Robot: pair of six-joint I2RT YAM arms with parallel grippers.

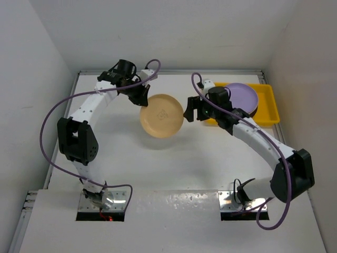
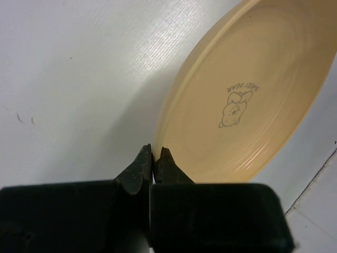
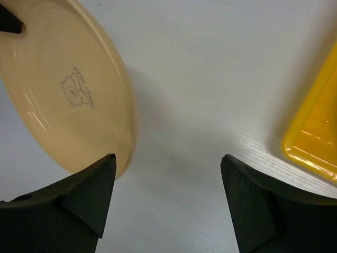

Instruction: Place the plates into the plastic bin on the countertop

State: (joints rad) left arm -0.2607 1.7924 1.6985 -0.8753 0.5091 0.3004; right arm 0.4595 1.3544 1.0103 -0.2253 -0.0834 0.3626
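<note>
The pale yellow-orange round plate (image 1: 161,117) sits tilted over the middle of the glossy white countertop (image 1: 174,168). The left gripper (image 1: 141,99) pinches its left rim tight. The right gripper (image 1: 188,112) gapes wide just beside the opposite edge. Farther right, 1 lavender round plate (image 1: 241,95) lies in the bright yellow rectangular plastic bin (image 1: 267,108).

My left gripper (image 1: 142,99), arm arched forward, pinches the plate (image 1: 162,117) by its rim, while my right gripper (image 1: 190,113) faces it, jaws spread wide.
</note>
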